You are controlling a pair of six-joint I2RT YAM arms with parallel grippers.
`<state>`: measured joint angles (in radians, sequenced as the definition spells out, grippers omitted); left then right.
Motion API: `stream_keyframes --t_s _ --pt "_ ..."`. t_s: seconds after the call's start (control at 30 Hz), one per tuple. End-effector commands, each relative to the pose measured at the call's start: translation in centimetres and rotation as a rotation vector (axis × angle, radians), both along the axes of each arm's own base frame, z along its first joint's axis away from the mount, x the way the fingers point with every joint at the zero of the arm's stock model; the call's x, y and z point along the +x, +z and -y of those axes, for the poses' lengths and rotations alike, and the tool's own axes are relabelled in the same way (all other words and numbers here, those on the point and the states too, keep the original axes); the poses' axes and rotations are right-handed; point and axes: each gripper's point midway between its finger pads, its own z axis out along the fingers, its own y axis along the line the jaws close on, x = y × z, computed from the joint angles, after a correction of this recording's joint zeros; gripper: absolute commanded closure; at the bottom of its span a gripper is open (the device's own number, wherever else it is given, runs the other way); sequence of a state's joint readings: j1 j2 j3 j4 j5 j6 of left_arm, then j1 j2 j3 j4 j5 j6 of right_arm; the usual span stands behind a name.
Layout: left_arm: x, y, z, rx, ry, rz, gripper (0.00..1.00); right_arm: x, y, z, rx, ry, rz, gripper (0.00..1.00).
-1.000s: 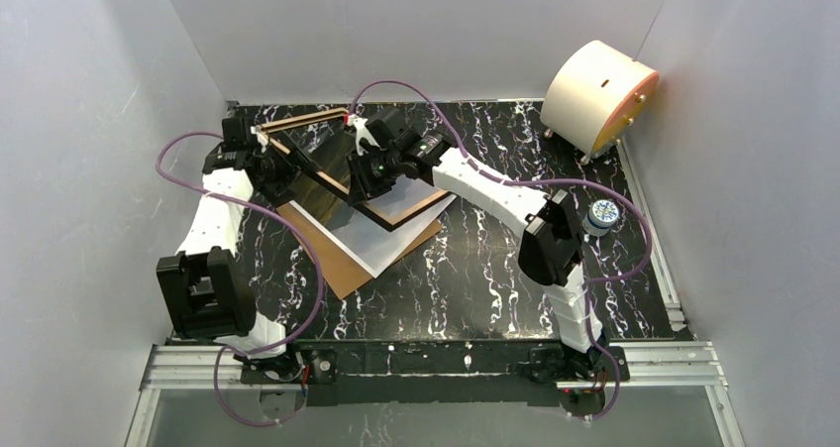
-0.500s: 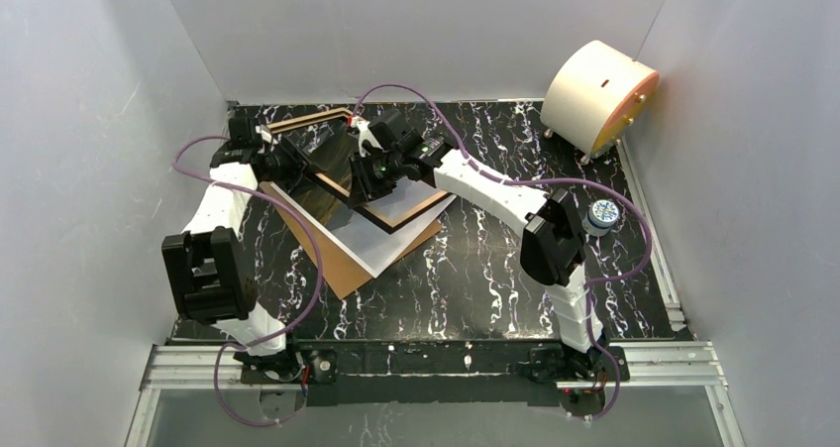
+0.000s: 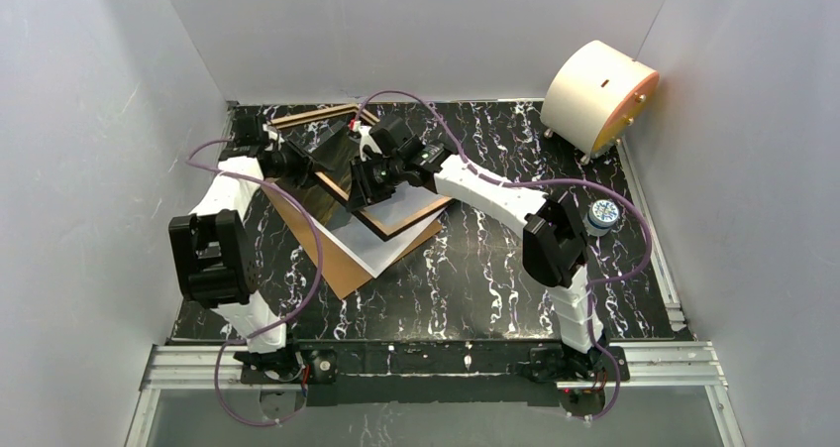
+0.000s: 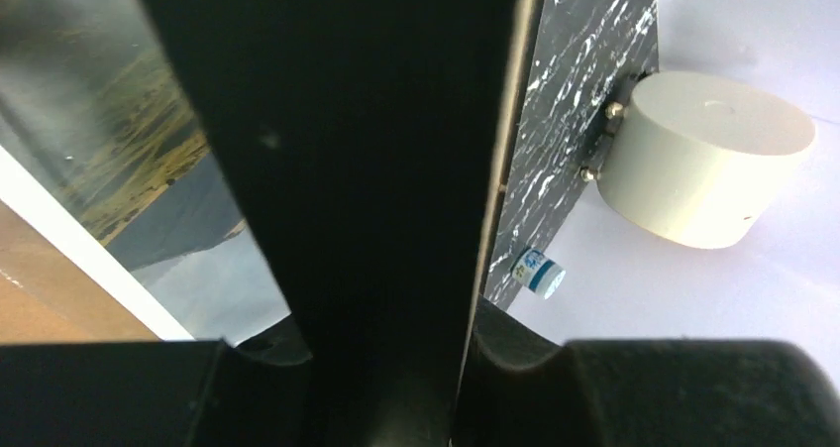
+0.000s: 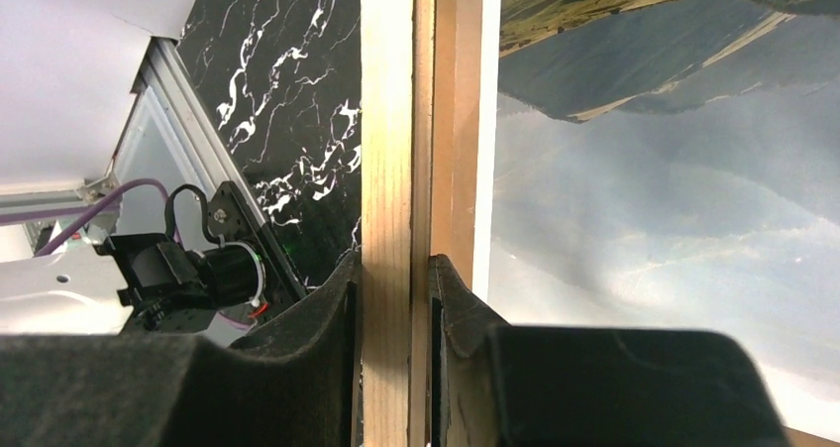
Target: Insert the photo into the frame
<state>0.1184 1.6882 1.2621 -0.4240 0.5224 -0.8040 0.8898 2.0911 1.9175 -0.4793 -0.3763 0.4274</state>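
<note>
Since a second ago the left arm has swung in toward the table's [image 3: 495, 269] middle, and the left fingers [image 4: 149, 397], spread wide then, now pinch the frame's [image 3: 327, 174] dark left edge. Its far corner has turned slightly right.

Held off the table between both arms, the frame has its long axis running diagonally from the far left corner toward the table's middle. Light wood shows along its far edge, dark along the near one.

Beneath it the board [image 3: 342, 269] lies flat on the same diagonal. The photo [image 3: 371, 244] rests on the board, mostly under the frame, with a white part showing at the near right. The wrist views show its landscape face up.

The right fingers [image 5: 248, 388] pinch the frame's left edge too.
</note>
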Motion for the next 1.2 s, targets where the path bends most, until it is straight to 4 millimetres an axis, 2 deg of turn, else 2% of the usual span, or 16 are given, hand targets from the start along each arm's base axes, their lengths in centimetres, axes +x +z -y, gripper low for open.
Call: stream_keyframes --t_s 0.0,0.13,0.2,0.4,0.53,0.57,0.6,0.7,0.83,0.93,1.0,1.1,1.17 --pt "1.4 1.4 0.0 0.028 -0.056 0.093 0.87 -0.3 3.4 0.8 0.065 -0.040 -0.031 0.82" --pt "2.3 2.2 0.8 -0.001 -0.090 0.144 0.97 0.7 3.8 1.7 0.057 -0.072 -0.004 0.53" --pt "2.8 2.8 1.4 -0.007 -0.133 0.187 1.00 1.4 4.3 2.4 0.063 -0.093 -0.002 0.45" --pt "3.0 3.4 3.6 -0.023 -0.273 0.274 1.00 4.0 7.0 5.7 0.137 -0.188 0.043 0.27" --pt "2.8 3.6 6.1 -0.050 -0.373 0.319 1.00 5.2 7.3 9.1 0.143 -0.286 0.061 0.23" --pt "2.8 3.6 6.5 -0.053 -0.390 0.327 1.00 5.5 6.7 10.2 0.127 -0.319 0.052 0.23" --pt "2.4 3.6 8.0 -0.063 -0.431 0.332 1.00 5.8 6.4 11.3 0.118 -0.346 0.050 0.23" --pt "2.2 3.0 10.7 -0.104 -0.493 0.324 1.00 6.3 5.5 14.5 0.078 -0.429 0.040 0.22" --pt "2.3 2.3 13.8 -0.139 -0.523 0.305 1.00 6.0 4.1 17.9 0.030 -0.498 0.015 0.23" --pt "2.8 1.7 15.7 -0.161 -0.513 0.272 0.99 5.1 3.2 18.9 0.025 -0.497 -0.011 0.22" --pt "2.9 0.6 16.8 -0.166 -0.498 0.230 0.99 4.4 2.1 19.0 0.020 -0.487 -0.037 0.22" --pt "2.8 -0.7 18.7 -0.179 -0.480 0.192 0.98 3.6 1.1 18.4 0.044 -0.450 -0.077 0.20" --pt "2.6 -1.2 20.0 -0.188 -0.482 0.188 0.97 3.3 0.5 17.7 0.068 -0.418 -0.109 0.14"
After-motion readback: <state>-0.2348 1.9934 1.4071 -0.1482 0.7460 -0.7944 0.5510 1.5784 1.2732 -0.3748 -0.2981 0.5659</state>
